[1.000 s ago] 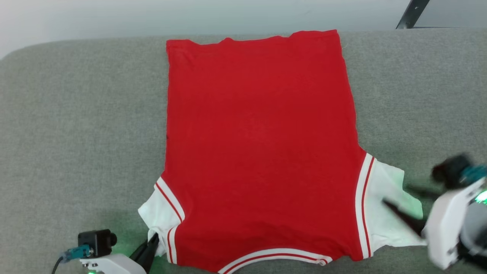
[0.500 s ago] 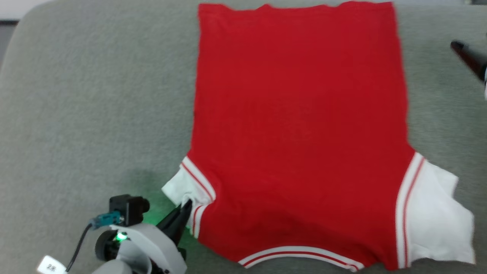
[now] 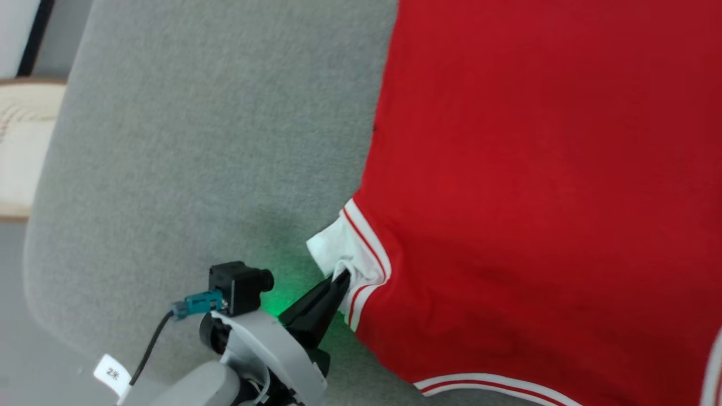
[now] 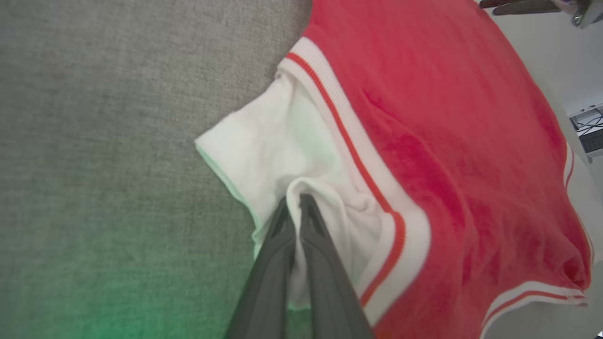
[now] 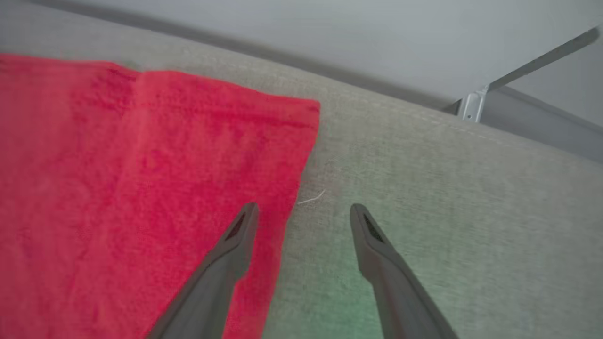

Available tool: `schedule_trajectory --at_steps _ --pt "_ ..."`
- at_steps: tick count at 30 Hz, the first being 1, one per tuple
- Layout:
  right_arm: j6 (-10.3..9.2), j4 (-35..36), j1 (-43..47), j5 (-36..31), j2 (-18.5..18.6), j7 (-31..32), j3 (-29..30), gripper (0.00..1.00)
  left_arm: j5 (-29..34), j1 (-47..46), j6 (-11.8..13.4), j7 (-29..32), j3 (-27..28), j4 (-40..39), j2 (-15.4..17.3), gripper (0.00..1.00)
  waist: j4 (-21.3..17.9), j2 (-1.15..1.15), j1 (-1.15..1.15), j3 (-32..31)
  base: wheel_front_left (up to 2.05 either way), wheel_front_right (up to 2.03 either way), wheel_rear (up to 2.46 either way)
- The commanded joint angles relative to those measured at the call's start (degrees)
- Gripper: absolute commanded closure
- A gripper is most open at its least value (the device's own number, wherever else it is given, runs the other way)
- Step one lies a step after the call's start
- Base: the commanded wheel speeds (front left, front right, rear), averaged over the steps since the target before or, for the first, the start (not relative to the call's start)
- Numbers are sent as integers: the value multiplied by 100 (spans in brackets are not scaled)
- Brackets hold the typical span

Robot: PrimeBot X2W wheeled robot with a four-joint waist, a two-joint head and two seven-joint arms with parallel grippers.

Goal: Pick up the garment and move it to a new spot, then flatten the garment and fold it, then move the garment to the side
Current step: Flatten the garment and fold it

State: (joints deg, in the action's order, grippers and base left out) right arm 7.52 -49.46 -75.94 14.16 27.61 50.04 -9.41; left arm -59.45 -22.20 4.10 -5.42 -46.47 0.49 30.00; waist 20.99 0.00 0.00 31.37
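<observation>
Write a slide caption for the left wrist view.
The left tool, shut, pinches the white sleeve of the red garment, spread on a grey fabric surface.

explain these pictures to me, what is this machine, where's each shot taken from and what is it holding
This is a two-armed robot at a grey padded surface. One picture looks down from its head; the other two look along each wrist's pair of dark fingers. A red garment with striped trim lies spread flat. The left gripper is shut on its white sleeve, pinching a fold. The right gripper is open and holds nothing, straddling the garment's edge near a corner.
</observation>
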Motion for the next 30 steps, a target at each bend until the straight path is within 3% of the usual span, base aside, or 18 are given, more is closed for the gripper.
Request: schedule_trajectory --at_steps 1,8,10,13,14,22,30 --pt "-8 -155 -133 -107 8 61 -77 0 27 -19 -5 68 -91 100 -65 100 504 0 0 532 0 0 0" --pt "-1 -951 -33 -208 -34 446 -274 0 15 -110 -89 73 -143 305 -170 100 515 0 0 609 0 0 0" --pt "-1 -998 -47 -193 -45 456 -285 4 10 -111 -101 62 -139 335 -173 100 504 0 0 608 0 0 0" --pt "0 -1092 -63 -148 -22 432 -351 85 8 -109 -130 50 -142 426 -162 100 468 0 0 590 0 0 0" --pt "-1 -1103 -95 -140 0 385 -358 100 3 -114 -142 42 -138 445 -162 100 455 0 0 587 0 0 0" --pt "-2 -1225 -82 64 -44 51 -369 100 -54 -229 -287 -20 -119 578 -254 100 344 0 0 411 0 0 0" --pt "11 -1108 243 516 -337 -266 -736 100 -82 -423 -337 -142 44 783 -240 100 -21 0 0 -54 0 0 0"
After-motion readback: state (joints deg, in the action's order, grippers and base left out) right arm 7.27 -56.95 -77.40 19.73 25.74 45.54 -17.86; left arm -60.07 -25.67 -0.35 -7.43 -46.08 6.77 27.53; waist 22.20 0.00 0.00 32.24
